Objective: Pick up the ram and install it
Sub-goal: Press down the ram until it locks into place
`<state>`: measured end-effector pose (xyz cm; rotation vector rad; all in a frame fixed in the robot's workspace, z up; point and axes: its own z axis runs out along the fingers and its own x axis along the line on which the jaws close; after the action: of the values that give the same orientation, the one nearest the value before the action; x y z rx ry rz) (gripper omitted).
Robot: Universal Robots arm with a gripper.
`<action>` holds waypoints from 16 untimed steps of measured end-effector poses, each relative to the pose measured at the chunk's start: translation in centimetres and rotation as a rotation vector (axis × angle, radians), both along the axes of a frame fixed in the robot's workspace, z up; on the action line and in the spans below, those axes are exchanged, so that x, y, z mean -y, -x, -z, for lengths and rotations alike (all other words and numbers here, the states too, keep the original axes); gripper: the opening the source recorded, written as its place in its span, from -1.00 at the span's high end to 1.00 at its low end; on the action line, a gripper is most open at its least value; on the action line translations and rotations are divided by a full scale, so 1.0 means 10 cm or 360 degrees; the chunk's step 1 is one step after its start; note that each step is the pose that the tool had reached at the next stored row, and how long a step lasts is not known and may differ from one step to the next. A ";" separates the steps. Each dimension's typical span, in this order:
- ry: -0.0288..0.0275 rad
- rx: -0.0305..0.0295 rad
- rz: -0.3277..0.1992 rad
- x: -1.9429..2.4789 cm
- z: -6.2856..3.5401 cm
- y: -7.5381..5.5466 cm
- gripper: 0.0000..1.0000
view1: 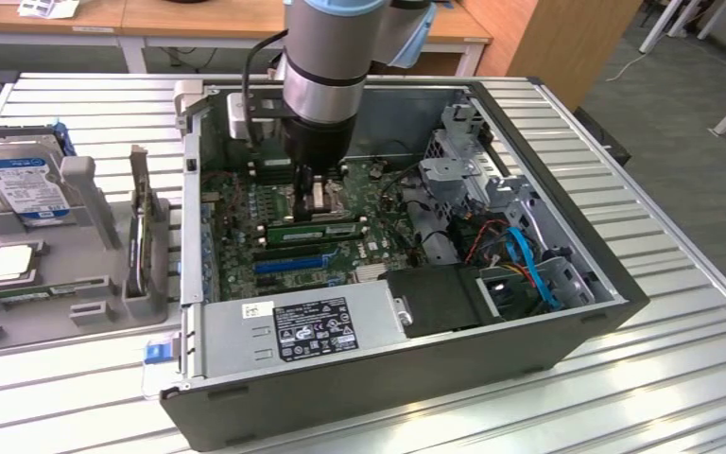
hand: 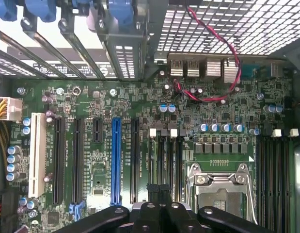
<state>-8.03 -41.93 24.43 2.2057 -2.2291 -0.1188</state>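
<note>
A long green ram stick [view1: 318,228] stands on edge in a memory slot of the motherboard [view1: 239,208], inside the open computer case [view1: 565,213]. My gripper [view1: 317,210] hangs straight down from the arm, just behind that stick in the exterior view. In the wrist view my gripper [hand: 159,188] is shut, its black fingertips [hand: 149,186] pressed together over the black memory slots [hand: 163,155] beside the processor socket [hand: 220,187]. Nothing shows between the fingers. Whether the tips touch the stick I cannot tell.
A grey fixture tray [view1: 98,312] sits at the exterior view's left with a blue-labelled hard drive [view1: 23,184], a square silver processor [view1: 5,262] and a narrow green board [view1: 10,295]. The power supply [view1: 319,326], blue cables [view1: 533,270] and drive cage [view1: 458,175] crowd the case.
</note>
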 end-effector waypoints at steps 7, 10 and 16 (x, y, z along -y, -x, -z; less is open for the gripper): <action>-0.00001 0.00000 0.0000 0.000 0.000 0.03 0.80; 0.00002 -0.00001 0.0000 0.001 0.001 0.03 0.80; 0.00000 0.00000 0.0000 0.000 0.016 0.03 0.80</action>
<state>-8.36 -41.93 24.27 2.2057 -2.2291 -0.1189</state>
